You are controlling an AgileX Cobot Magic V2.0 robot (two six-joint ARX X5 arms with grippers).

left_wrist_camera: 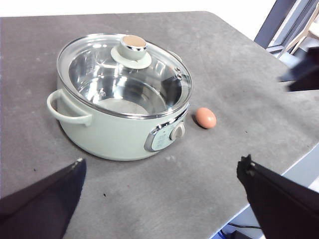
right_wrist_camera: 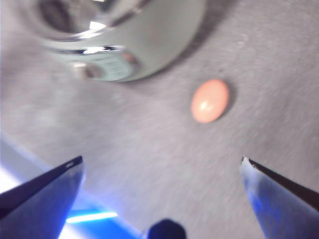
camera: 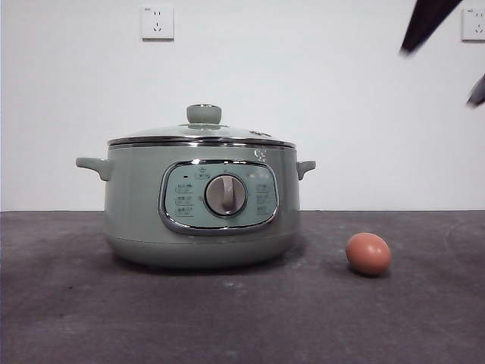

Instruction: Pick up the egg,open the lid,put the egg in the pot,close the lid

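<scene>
1. We see the pot (camera: pixel 201 205) standing on the dark grey table (camera: pixel 242 318), its control panel and grey dial (camera: pixel 226 196) turned toward the front camera.
2. The lid (left_wrist_camera: pixel 124 74) sits closed on the pot's rim, its green knob (camera: pixel 204 114) upright at the centre; through the glass, in the left wrist view, we see the bare steel inside of the pot.
3. The egg (camera: pixel 368 253) lies on its side on the table, near the pot on the side of the dial but not touching it, and closer to the table's front edge than the pot's base is.
4. The right gripper (right_wrist_camera: pixel 162 167) hangs above the table with its two jaws spread wide apart and nothing between them; the egg shows ahead of the jaws, clear of both. This view is blurred, so we cannot tell finer detail.
5. In the front view, black tips (camera: pixel 428 23) show at the top right corner, high above the egg; we cannot tell from that view alone which arm they belong to.
6. The left gripper (left_wrist_camera: pixel 162 167) is held high over the table, jaws also wide apart and holding nothing, with pot and egg both well ahead of it.
7. A rounded corner of the table shows beyond the pot in the left wrist view.
</scene>
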